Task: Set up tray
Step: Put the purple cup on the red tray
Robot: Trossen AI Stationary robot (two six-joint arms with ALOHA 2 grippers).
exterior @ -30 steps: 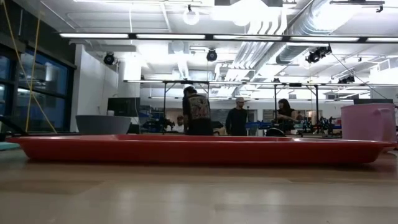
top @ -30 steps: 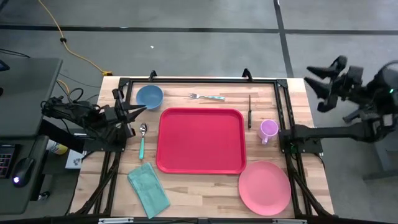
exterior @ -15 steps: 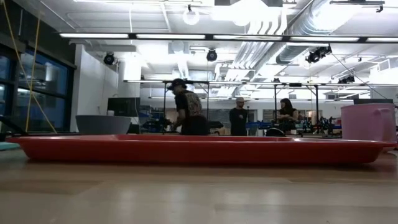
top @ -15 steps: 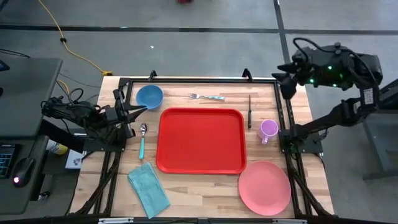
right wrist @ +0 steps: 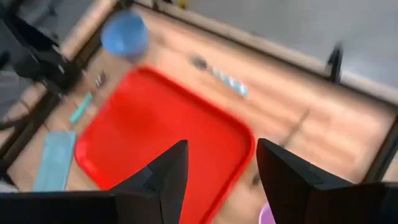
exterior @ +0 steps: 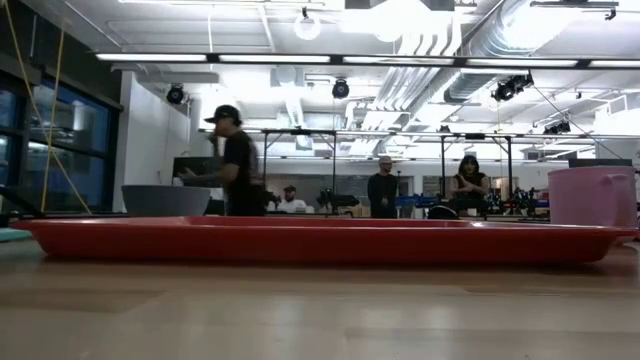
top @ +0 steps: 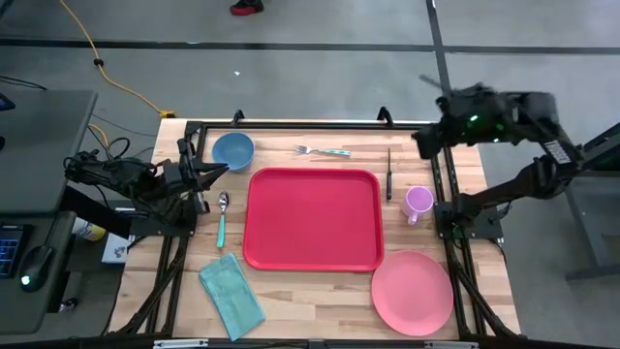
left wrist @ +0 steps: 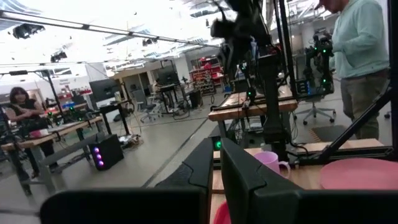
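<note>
The red tray (top: 310,218) lies flat at the table's middle, with nothing on it; it also shows in the low view (exterior: 320,241) and the right wrist view (right wrist: 158,134). My left gripper (top: 215,171) hovers part open over the table's left side, between the blue bowl (top: 232,149) and the spoon (top: 222,215), pointing toward the tray. Its fingers (left wrist: 219,163) are slightly apart, holding nothing. My right gripper (top: 423,143) hangs open high above the far right corner, tipped down toward the tray, with nothing between its fingers (right wrist: 168,171).
Around the tray lie a fork (top: 323,150) and a knife (top: 388,172) at the far side, a lilac cup (top: 418,203) and pink plate (top: 413,292) on the right, and a teal napkin (top: 232,295) at the near left. People move in the room behind.
My right gripper has swung in from beyond the table's right edge to above the far right corner, rolling and tipping from level to pointing down at the tray; it stays open. A person in the room behind has walked leftward.
</note>
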